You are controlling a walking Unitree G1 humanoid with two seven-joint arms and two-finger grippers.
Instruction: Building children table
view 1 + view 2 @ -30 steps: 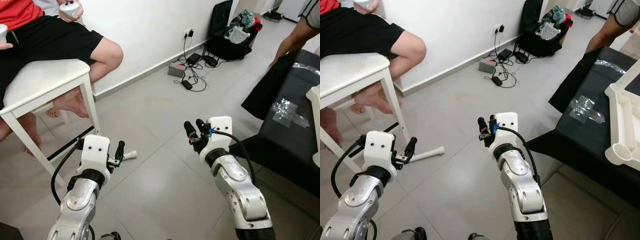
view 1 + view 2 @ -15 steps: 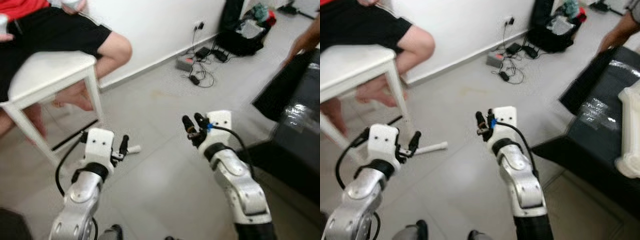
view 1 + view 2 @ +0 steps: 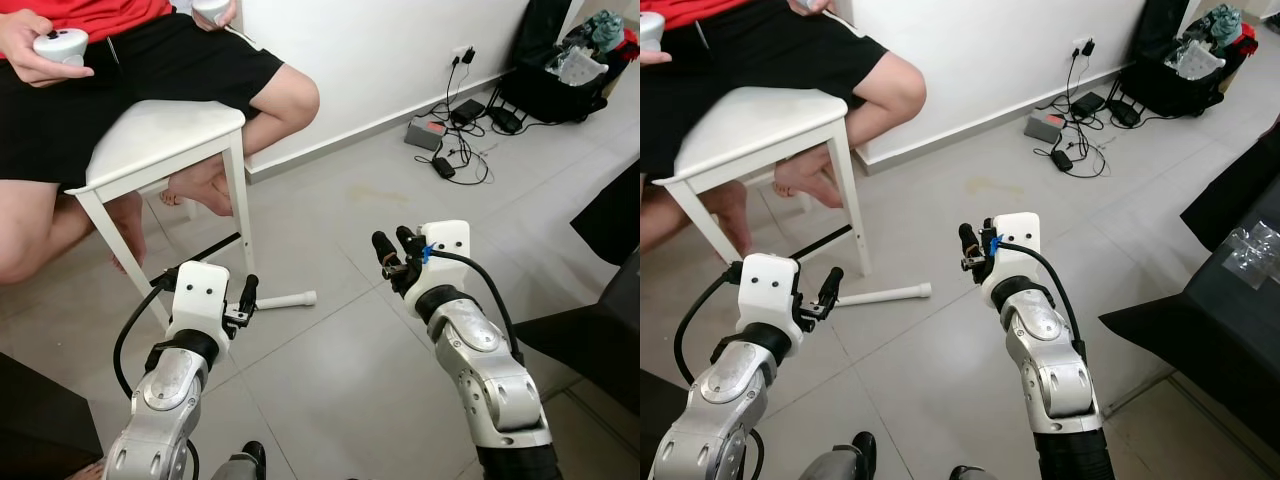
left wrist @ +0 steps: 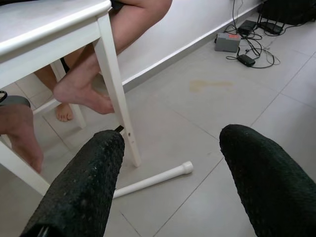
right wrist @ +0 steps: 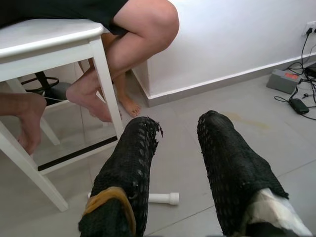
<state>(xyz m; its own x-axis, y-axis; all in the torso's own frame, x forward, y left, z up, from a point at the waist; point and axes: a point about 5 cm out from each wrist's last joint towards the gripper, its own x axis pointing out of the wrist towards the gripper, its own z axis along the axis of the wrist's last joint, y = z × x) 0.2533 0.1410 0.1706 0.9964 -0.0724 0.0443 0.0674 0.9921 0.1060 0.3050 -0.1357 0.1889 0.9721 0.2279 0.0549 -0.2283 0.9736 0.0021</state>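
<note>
A white cylindrical table leg (image 3: 285,299) lies on the grey tiled floor beside the foot of a white stool (image 3: 160,140). My left gripper (image 3: 248,292) hovers above the floor just short of the leg, open, and the left wrist view has the leg (image 4: 153,180) between its fingers (image 4: 84,187). My right gripper (image 3: 393,248) is raised farther right, open with a narrow gap and holding nothing. The right wrist view catches the leg's end (image 5: 163,198) on the floor beyond its fingers (image 5: 224,163).
A person (image 3: 130,70) sits on the stool holding two controllers, bare feet on the floor under it. Cables and a power box (image 3: 440,130) lie by the wall, with a black bag (image 3: 560,80) behind. A black sheet (image 3: 600,330) covers a table at right.
The camera has swung left: the stool and person are now more central and the black sheet has slid to the right edge. Both arms keep their pose.
</note>
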